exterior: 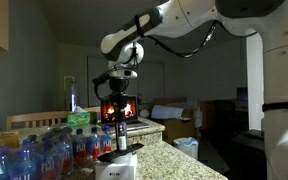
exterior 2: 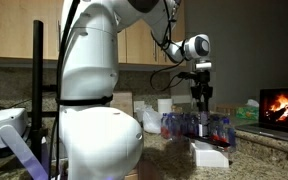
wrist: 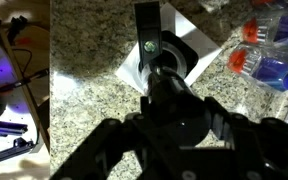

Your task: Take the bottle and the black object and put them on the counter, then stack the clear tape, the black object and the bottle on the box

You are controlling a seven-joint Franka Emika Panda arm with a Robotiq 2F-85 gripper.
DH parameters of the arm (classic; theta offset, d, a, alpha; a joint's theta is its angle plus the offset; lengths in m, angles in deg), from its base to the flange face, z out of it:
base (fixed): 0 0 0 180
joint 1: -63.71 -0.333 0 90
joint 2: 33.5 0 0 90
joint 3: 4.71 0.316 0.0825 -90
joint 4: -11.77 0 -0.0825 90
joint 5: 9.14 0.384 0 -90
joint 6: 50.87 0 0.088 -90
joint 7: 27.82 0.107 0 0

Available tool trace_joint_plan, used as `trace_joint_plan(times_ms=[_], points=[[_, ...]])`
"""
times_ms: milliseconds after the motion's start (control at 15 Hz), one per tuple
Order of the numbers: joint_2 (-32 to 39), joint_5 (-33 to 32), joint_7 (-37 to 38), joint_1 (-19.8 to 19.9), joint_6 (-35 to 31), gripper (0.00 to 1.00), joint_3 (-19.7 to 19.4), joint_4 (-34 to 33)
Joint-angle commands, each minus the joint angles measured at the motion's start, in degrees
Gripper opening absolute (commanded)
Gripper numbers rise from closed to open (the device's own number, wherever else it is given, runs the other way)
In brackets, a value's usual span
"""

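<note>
White and single, the box (wrist: 132, 72) sits on the speckled counter (wrist: 84, 110) with one black object (wrist: 187, 50) on it, and my gripper (exterior: 119, 117) is clenched around the one dark bottle (exterior: 120, 135), held upright over that stack.

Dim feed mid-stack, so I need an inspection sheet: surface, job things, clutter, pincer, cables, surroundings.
Surface: speckled granite counter, carrying the stack.
Job's things: dark bottle upright above the white box; black object on the box; clear tape not made out.
Clutter: water bottles packed beside the box; green box behind them.
Pincer: pincer at the bottle's top; gripping it.
Cables: loose wires beyond the counter edge, wrist view.
Surroundings: fire on a screen; wooden cabinets.
</note>
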Motion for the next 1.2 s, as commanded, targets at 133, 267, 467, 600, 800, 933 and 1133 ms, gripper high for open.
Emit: trace_joint_plan(times_ms=[133, 267, 467, 600, 800, 933, 1133], points=[[-0.2, 1.6, 0.1, -0.3, 1.7, 0.31, -0.5, -1.1], [-0.5, 1.5, 0.3, -0.3, 1.8, 0.31, -0.4, -0.9], [-0.7, 1.6, 0.3, -0.3, 1.9, 0.31, -0.5, -0.8], [-0.8, 1.5, 0.4, -0.3, 2.0, 0.31, -0.5, -0.9], [-1.0, 1.5, 0.4, -0.3, 2.1, 0.31, -0.4, -0.9], [-1.4, 1.6, 0.3, -0.3, 1.8, 0.31, -0.4, -0.8], [-2.0, 1.9, 0.2, -0.3, 2.1, 0.31, -0.4, -0.7]])
